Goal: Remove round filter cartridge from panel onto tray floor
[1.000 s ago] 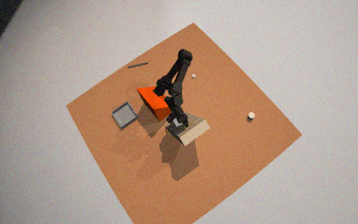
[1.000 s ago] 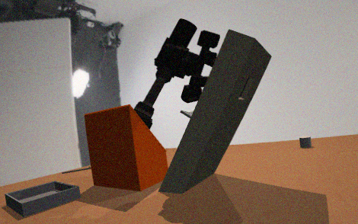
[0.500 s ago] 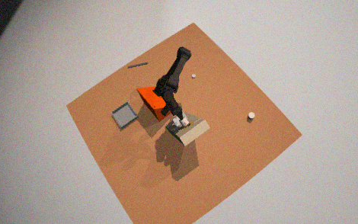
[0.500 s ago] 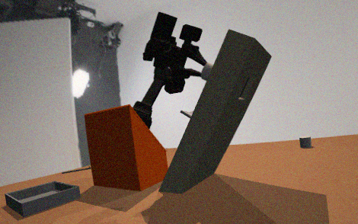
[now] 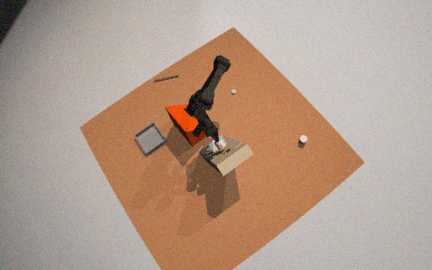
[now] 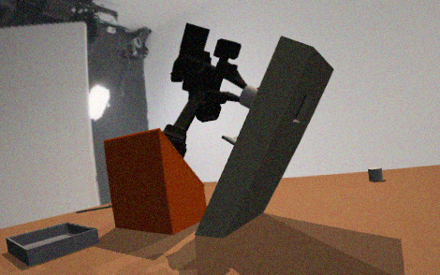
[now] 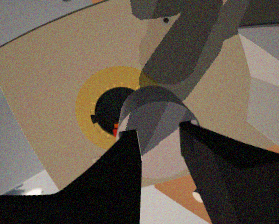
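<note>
The brown counter (image 5: 270,184) filled the middle of the top view. At its centre a tilted panel (image 6: 266,140) was seen, with an orange block (image 6: 149,187) beside it. A grey tray (image 5: 151,139) lay left of centre. The cartridge (image 7: 156,119) was gripped by the pincer (image 7: 159,139), drawn out before the yellow-ringed hole (image 7: 110,106).

An orange-brown mat (image 5: 270,193) lies on a pale grey floor (image 5: 68,220).
</note>
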You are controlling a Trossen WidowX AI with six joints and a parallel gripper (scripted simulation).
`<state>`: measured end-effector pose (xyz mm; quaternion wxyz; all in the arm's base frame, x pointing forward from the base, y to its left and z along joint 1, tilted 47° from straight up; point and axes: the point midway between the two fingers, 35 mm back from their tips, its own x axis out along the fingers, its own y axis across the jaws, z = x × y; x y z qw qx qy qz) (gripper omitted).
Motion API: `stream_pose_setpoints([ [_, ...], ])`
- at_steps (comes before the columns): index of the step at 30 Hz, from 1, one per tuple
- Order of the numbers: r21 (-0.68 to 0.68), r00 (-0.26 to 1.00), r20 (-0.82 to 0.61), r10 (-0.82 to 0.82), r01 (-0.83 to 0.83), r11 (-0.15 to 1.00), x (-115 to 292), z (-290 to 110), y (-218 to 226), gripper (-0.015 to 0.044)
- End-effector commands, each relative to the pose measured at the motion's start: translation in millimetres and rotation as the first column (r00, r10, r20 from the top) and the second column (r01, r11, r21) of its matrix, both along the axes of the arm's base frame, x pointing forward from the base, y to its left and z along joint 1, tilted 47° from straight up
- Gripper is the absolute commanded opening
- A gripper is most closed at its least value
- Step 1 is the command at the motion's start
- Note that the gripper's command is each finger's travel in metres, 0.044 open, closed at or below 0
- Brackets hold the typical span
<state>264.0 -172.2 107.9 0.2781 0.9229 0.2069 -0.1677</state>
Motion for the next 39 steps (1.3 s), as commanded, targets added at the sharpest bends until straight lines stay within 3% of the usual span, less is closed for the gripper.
stream_pose_setpoints([
  [1,-0.006,1.0,0.007,0.001,-0.001,1.0,-4.6,-4.5,8.9,0.0],
  [14,-0.006,1.0,0.007,0.001,-0.001,1.0,-21.3,-29.3,39.3,0.0],
  [19,0.002,1.0,0.003,0.004,-0.004,1.0,-18.4,-27.3,34.5,0.0117],
  [30,-0.006,1.0,0.007,0.001,-0.001,1.0,-21.6,-29.7,39.7,0.0117],
  [39,-0.007,1.0,0.007,0.001,-0.001,1.0,8.0,15.7,-13.9,0.0117],
])
